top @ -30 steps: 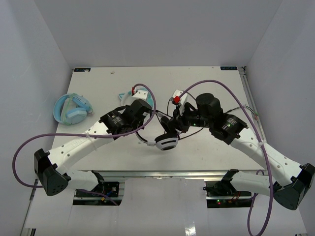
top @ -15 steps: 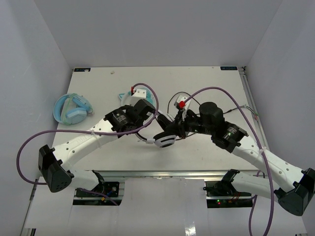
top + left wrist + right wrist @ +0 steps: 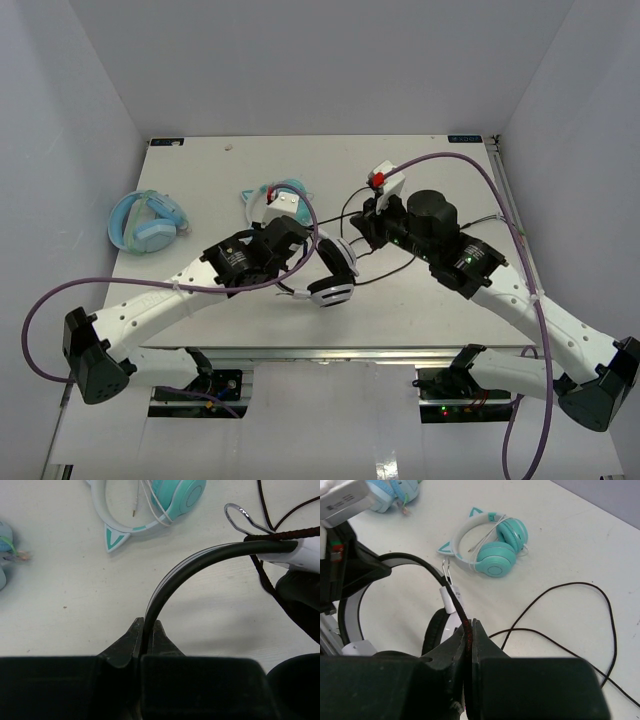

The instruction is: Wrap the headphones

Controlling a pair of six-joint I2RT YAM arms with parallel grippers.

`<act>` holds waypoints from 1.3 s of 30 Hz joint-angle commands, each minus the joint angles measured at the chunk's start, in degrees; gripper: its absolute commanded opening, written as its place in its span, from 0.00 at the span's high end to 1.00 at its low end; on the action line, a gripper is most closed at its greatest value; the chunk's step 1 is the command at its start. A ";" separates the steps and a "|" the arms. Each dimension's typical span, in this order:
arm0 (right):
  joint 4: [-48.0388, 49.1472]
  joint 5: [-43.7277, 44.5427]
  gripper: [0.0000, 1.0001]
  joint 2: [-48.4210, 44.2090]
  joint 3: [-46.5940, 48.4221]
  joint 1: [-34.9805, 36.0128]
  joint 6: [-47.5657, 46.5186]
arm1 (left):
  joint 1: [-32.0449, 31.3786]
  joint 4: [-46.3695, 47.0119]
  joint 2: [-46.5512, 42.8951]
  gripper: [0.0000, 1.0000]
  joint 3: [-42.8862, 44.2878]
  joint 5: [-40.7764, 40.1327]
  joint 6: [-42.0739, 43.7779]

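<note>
Above the desk (image 3: pixel 200 170), left tool (image 3: pixel 146 635) clamps the headband (image 3: pixel 200 562), right tool (image 3: pixel 468 630) seemingly pinches the cable (image 3: pixel 575 583); overpulling could yank either free.

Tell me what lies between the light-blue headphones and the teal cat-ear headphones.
Nothing: in the top view, only bare table separates the light-blue headphones from the teal cat-ear headphones.

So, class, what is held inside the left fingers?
The black headband of the headphones, pinched between the left fingers. How far it runs below them is covered, so cannot be seen.
</note>
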 commanded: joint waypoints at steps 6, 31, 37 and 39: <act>1.14 2.61 0.92 1.96 6.27 -6.33 -1.38 | -2.06 2.85 -6.25 1.00 -1.75 3.17 4.20; 0.09 1.68 0.92 4.98 5.72 -12.36 -1.99 | -2.06 12.21 -23.12 1.00 -3.32 33.10 6.97; 0.00 1.62 0.92 6.54 5.62 -13.26 -1.82 | -2.06 13.21 -24.28 1.00 -4.30 38.44 6.79; 0.00 1.81 0.92 7.13 5.36 -13.39 -1.75 | -2.06 13.54 -25.20 1.00 -4.30 38.57 6.66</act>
